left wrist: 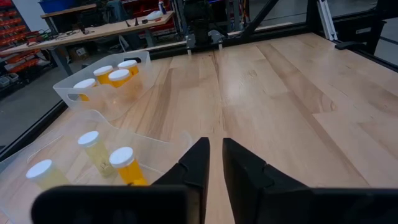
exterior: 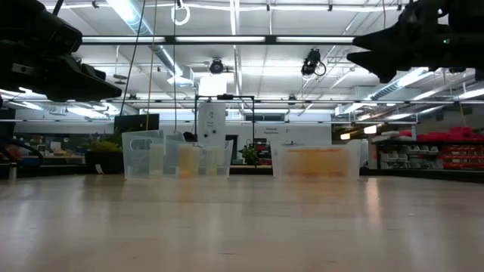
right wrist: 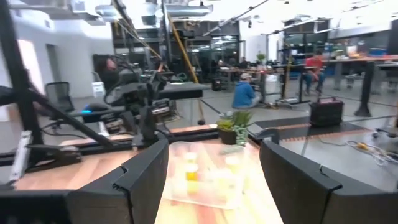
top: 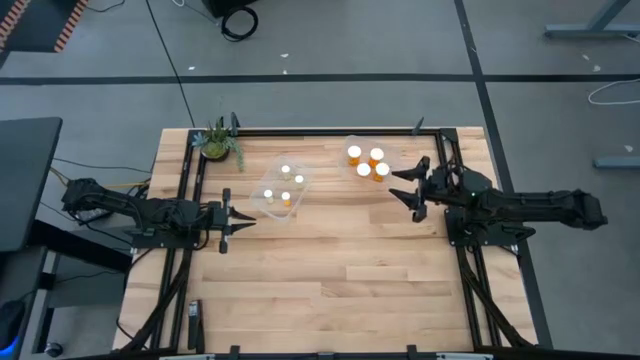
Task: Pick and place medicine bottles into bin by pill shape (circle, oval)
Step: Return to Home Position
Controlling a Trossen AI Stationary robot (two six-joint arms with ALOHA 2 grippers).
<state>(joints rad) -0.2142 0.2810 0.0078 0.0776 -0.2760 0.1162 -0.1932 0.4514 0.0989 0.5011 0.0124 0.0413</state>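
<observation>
Two clear bins stand on the far half of the wooden table. The left bin [top: 283,188] holds one orange and three pale medicine bottles [left wrist: 127,167] with white caps, standing upright. The right bin [top: 368,163] holds several more bottles [top: 367,162], also upright. My left gripper [top: 245,222] hovers by the table's left side, just near of the left bin. It is slightly open, with nothing between its fingers [left wrist: 214,158]. My right gripper [top: 405,186] hangs open above the table just right of the right bin, pointing toward the left bin [right wrist: 205,180], and holds nothing.
A small green potted plant [top: 217,143] stands at the table's far left corner, behind the left bin. Black frame rails [top: 190,190] run along the table's left, right and far edges. Bare wood [top: 340,280] fills the near half of the table.
</observation>
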